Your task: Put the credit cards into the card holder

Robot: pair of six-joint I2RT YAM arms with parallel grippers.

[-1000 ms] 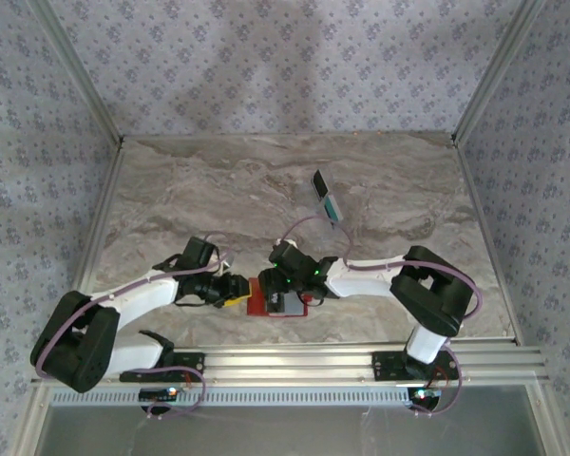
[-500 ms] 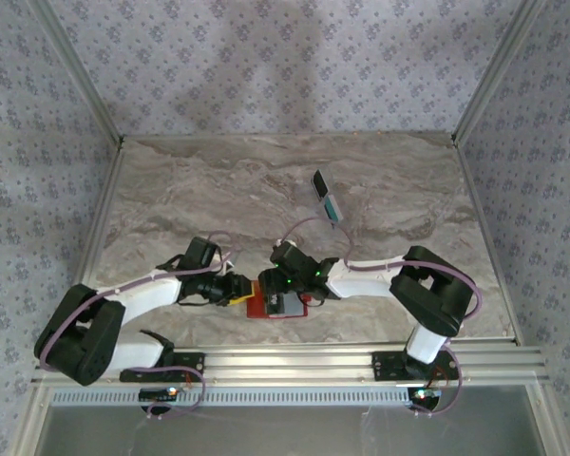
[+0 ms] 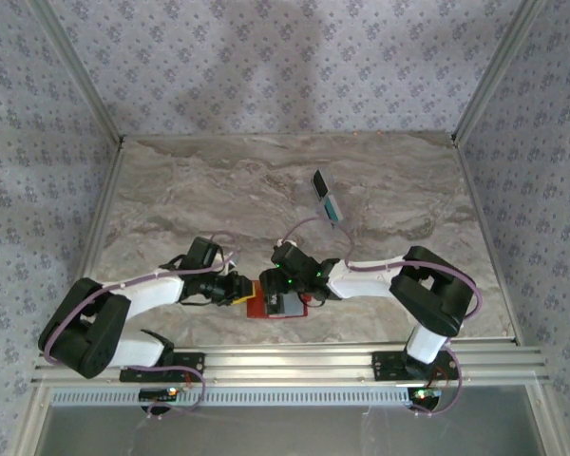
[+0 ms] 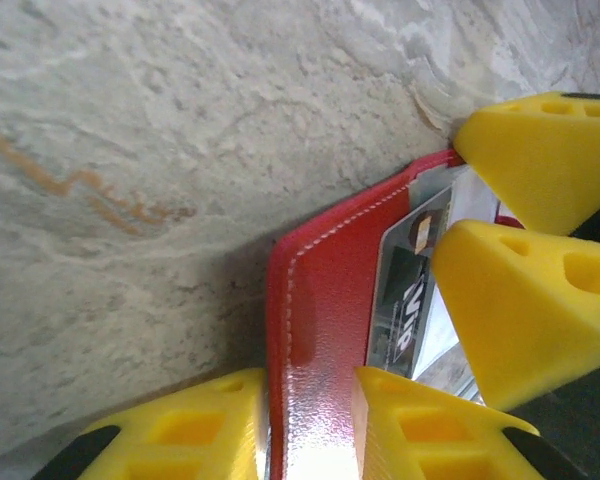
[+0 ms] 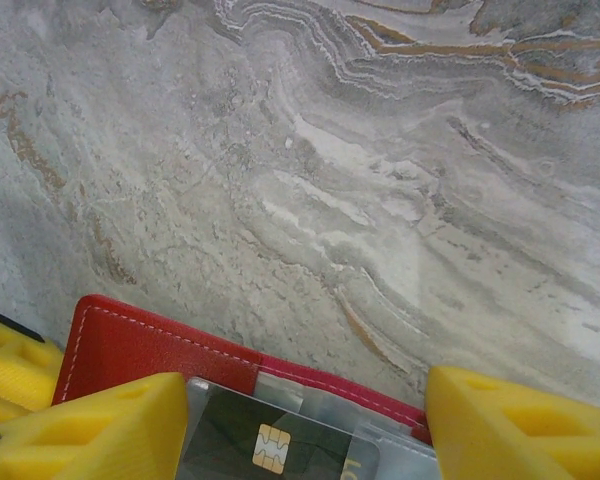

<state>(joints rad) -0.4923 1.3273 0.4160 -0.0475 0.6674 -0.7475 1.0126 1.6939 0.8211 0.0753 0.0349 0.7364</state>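
Left gripper [image 4: 305, 425] straddling red card holder [image 4: 320, 300] (edge)

High rear overhead, two close wrist views, sharing red wallet [image 4: 315, 330]

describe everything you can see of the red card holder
The flat red leather-look card holder lies open on the marble table near the front edge, glossy, with pale stitching along its border. A dark chip card sits partly in its clear inner pocket. The left gripper's yellow fingers straddle its edge; the right gripper spans the card.
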